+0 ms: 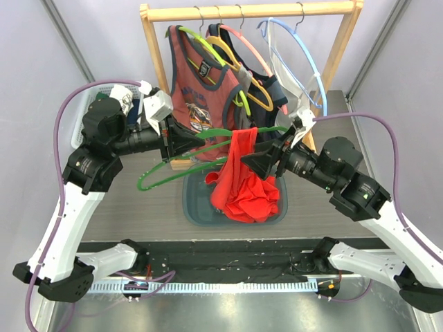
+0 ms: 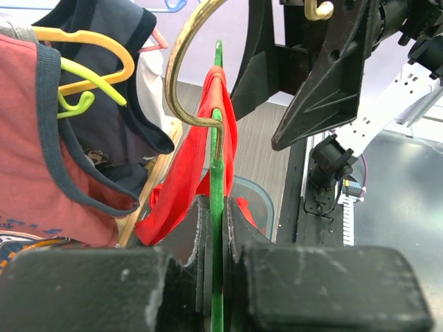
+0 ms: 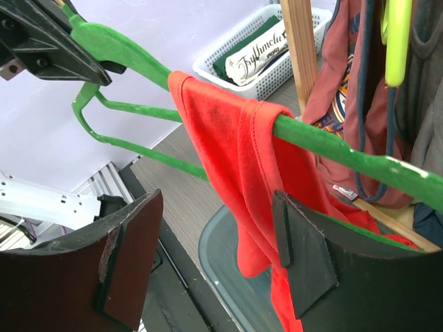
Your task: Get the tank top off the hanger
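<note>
A green hanger (image 1: 208,135) is held level above the table, and my left gripper (image 1: 187,138) is shut on it near its hook; the left wrist view shows the green bar (image 2: 217,173) pinched between the pads. A red tank top (image 1: 242,180) hangs by one strap over the hanger's right arm, and its body is bunched in the bin below. My right gripper (image 1: 259,160) stands open at that strap. In the right wrist view the red fabric (image 3: 242,159) hangs between the fingers, close to the right pad (image 3: 287,232), with the hanger arm (image 3: 325,142) just above.
A dark grey bin (image 1: 196,207) sits on the table under the tank top. Behind it a wooden rack (image 1: 249,10) carries several hangers with other garments (image 1: 197,76) and a blue hanger (image 1: 308,66) with a white garment. A white basket (image 3: 256,48) stands at the far left.
</note>
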You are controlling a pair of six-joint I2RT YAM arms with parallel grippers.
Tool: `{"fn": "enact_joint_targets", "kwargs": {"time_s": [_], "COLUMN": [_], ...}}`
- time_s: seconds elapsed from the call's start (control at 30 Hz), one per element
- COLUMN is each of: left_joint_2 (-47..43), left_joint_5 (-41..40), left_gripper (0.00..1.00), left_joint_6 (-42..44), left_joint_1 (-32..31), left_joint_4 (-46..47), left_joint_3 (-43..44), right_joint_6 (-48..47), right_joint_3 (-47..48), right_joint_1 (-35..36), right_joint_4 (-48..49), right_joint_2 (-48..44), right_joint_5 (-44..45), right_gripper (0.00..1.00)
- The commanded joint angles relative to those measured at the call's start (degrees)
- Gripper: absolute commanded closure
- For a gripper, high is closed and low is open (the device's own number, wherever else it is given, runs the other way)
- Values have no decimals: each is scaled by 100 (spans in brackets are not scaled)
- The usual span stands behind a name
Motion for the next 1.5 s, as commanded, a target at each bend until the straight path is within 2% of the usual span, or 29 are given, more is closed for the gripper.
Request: {"fn": "enact_joint_targets", "kwargs": {"time_s": [0.0,0.3,0.67,0.83,0.93,0.97,1.03,1.07,1.3,1.47], "left_joint_2": [-174,-227,-166,-166,-174,-174,-174,-174,-183,-201], "left_joint_5": [161,178,231,239,231,239,231,222,12,-138], "left_gripper": [100,100,100,100,100,100,100,100,100,100], "left_joint_6": [-83,-118,-180,-180,-180,-180,-180,-171,-48,267], "left_joint_1": [-24,-33,-33,-33,-33,-33,-33,-33,-33,-33], "left_joint_4": [445,471,489,489,489,498,506,515,515,384], "left_joint_3": [104,42,-37,-89,-116,-116,-142,-168,-353,-476], "right_joint_6": [98,81,81,99,107,116,107,116,134,64], "right_joint_3": [-48,-136,40,180,189,181,145,128,127,294], "right_joint_1": [25,25,43,87,104,104,113,113,113,113], "right_joint_4": [303,470,707,856,900,927,944,944,813,436], "right_joint_2": [-168,43,342,544,571,562,545,518,80,-272], "right_joint_5": [30,-23,-181,-225,-216,-199,-164,-163,-40,485], "right_gripper": [29,31,42,59,74,82,90,98,99,99]}}
